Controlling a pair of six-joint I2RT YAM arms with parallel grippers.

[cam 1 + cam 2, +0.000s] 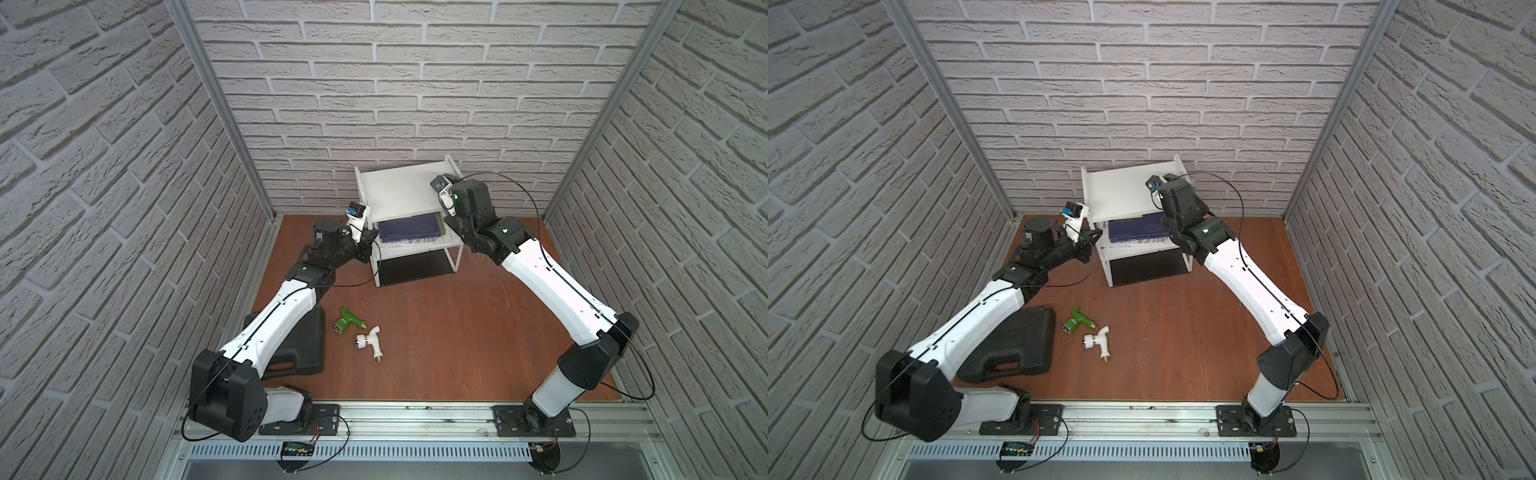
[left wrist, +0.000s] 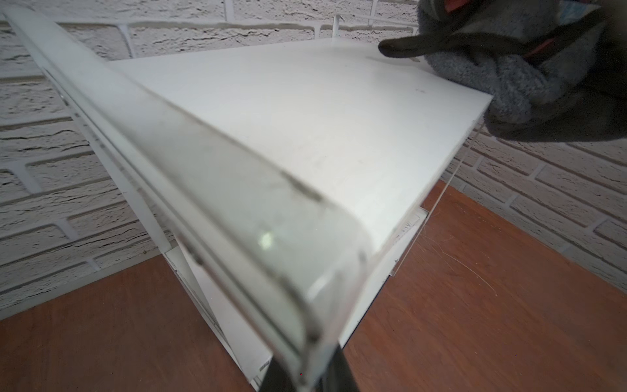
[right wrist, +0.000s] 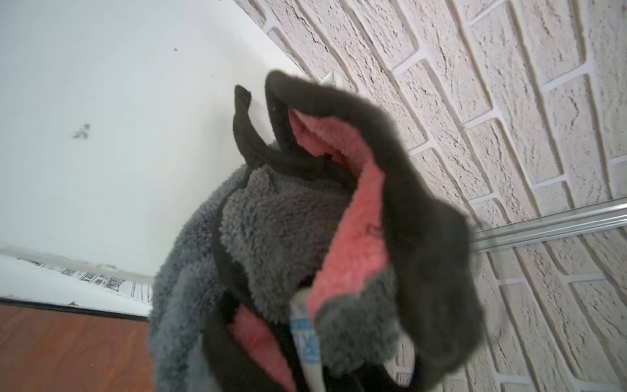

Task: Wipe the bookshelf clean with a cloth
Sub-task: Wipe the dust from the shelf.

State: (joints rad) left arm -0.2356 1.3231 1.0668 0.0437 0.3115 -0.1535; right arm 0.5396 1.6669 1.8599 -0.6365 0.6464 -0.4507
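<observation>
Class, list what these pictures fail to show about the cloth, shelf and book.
Right gripper's jaws: buried in the cloth, right wrist view; under the wrist in both top views.
Blue book title: too small in both top views.
Bookshelf lower tiers: hidden below its top tier, left wrist view.

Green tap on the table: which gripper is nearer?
Left. The left gripper clamps the bookshelf edge beyond the green tap; right gripper holds the cloth on the top tier, farther.

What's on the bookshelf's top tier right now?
The bunched grey-and-pink cloth sits at one end of the bookshelf's top tier, with a few dark specks on the bare white. The surface beneath the cloth is hidden.
</observation>
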